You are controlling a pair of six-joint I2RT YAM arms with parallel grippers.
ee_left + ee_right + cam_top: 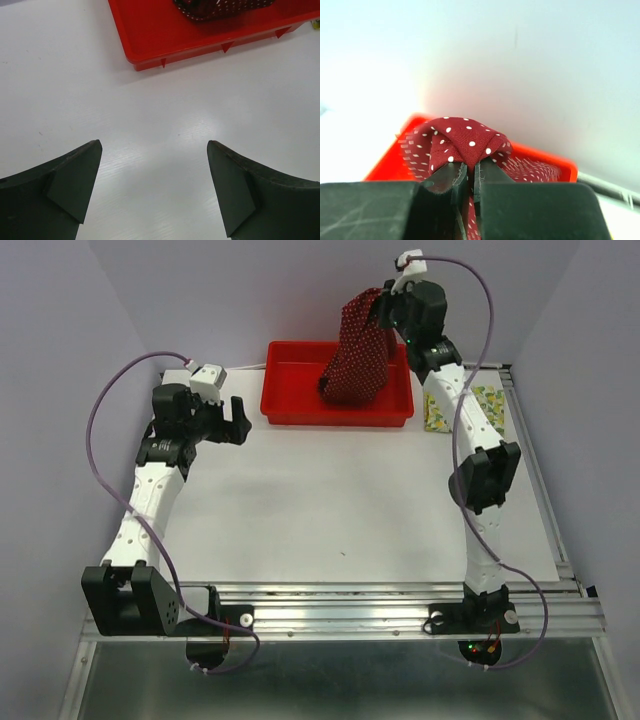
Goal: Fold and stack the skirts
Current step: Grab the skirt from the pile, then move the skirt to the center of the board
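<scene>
The dark red skirt with white dots (360,350) hangs from my right gripper (385,302), which is shut on its top edge; its lower end still reaches into the red tray. In the right wrist view the cloth (465,137) bunches above the closed right gripper (470,172). The lemon-print skirt (490,408) lies flat at the far right of the table, partly behind my right arm. My left gripper (238,420) is open and empty over the table left of the tray; in its wrist view the left gripper (154,150) frames bare white table, with the skirt's hem (220,9) at the top.
The red plastic tray (290,400) stands at the back centre, also in the left wrist view (165,35). White table sheet (330,510) covers the work area, with a metal frame rail at the near edge and grey walls around.
</scene>
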